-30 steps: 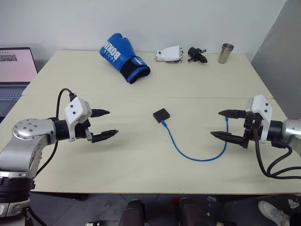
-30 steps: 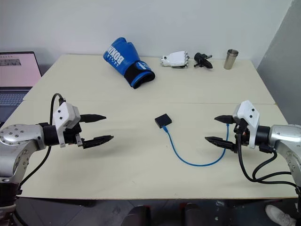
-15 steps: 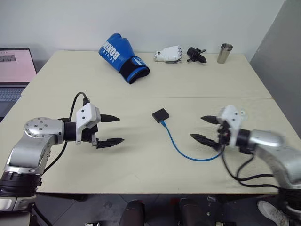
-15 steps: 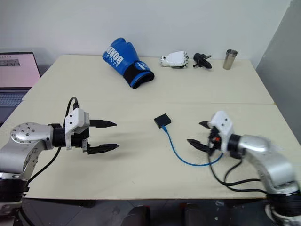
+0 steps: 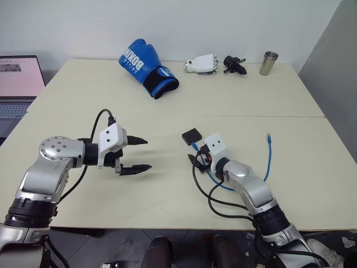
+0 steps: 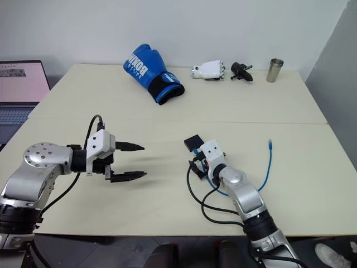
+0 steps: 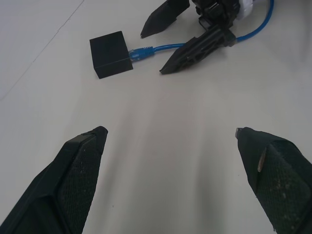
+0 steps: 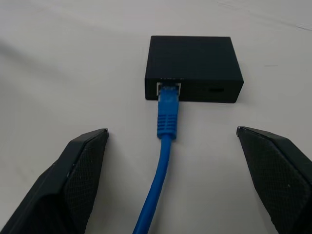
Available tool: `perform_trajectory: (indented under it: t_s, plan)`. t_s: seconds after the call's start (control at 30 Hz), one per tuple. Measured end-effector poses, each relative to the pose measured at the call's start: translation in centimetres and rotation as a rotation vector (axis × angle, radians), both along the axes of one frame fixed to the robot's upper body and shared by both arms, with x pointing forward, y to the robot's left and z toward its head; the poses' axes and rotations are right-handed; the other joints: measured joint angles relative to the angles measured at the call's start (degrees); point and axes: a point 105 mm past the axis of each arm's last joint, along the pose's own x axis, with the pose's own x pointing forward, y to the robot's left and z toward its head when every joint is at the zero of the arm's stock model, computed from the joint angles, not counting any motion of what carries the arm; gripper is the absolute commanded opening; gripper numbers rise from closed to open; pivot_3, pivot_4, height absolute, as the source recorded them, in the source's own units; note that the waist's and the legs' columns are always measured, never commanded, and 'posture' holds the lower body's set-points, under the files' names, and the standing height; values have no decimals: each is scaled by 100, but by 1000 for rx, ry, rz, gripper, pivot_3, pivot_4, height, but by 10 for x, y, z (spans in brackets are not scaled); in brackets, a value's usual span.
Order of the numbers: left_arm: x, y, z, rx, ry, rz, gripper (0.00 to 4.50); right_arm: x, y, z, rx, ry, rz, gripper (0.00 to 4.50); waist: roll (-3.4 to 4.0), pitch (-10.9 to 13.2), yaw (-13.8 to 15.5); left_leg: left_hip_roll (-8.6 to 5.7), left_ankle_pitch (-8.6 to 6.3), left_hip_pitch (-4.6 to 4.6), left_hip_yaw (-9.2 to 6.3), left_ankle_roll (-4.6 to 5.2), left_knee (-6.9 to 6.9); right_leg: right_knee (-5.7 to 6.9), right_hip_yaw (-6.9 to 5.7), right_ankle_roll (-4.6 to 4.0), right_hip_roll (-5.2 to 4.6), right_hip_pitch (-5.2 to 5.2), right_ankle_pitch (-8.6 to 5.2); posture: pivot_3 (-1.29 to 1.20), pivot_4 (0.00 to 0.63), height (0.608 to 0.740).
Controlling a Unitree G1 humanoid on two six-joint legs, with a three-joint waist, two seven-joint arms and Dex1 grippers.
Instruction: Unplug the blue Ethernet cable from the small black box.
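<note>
Lining up on the plug, nothing gripped yet.
Right gripper [image 8: 170,161] straddles the blue Ethernet cable [image 8: 168,114], jaws wide (left gripper [image 5: 138,154] gapes too); next, pinch beside the small black box [image 8: 194,67].

The two head views are looking forward and down over the table [image 5: 167,201] from its near edge, taking in its whole top to the far wall. The left wrist view is facing right across the table, catching the small black box [image 7: 110,54] from some way off. The right wrist view is sitting close, facing the same box and the blue Ethernet cable [image 8: 165,146].
</note>
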Motion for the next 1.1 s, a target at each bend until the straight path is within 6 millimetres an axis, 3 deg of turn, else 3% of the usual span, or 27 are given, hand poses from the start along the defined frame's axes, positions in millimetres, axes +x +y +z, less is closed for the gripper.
perform_trajectory:
  t_s: [0.27, 0.43, 0.6, 0.73, 0.87, 1.0, 1.1]
  plan:
    - [0, 0, 0, 0, -2, 5, 4500, 6, -5, 1, 16, -6, -23, 2523, 0, 0, -2, 2, 0, 1, -2, 0, 0, 2, -2, 0, 1, 0, 0, 0, 150, 740]
    - [1, 0, -2, -9, 16, 28, 4500, 5, -4, 0, 11, -4, -6, 1546, 0, 0, -5, 2, 0, 1, -2, 0, -1, 3, -3, 0, 1, 0, 0, 0, 150, 740]
    - [4, -2, -4, -48, 48, 46, 4500, 4, -5, 0, -16, -15, 35, 223, 0, 0, 3, 0, 0, 0, -3, 0, 0, 3, -4, 0, 1, 0, 0, 0, 150, 740]
    - [6, -5, -5, -153, 134, 87, 4500, 2, -22, 8, -141, -111, 107, 110, 0, 0, 4, -2, 0, -3, -2, 0, 6, 1, -4, 0, -1, 1, 0, 0, 150, 740]
    - [9, -11, 7, -330, 267, 110, 4500, -6, -34, 37, -342, -373, 260, 109, 1, 1, -8, -2, 0, -3, -5, 1, 8, 2, -7, 1, 2, 0, 0, 0, 150, 740]
    - [6, -19, 14, -449, 417, 94, 4500, -18, -32, 77, -573, -717, 482, 109, 1, 1, -55, 0, 0, 1, -5, 0, 7, 2, -6, 1, 3, 3, 0, 0, 150, 740]
    - [4, -25, 15, -477, 481, 83, 4500, -29, -24, 86, -618, -848, 603, 109, 1, 1, -73, 3, 0, 1, -9, 0, 7, 3, -6, 0, 7, 4, 0, 0, 150, 740]
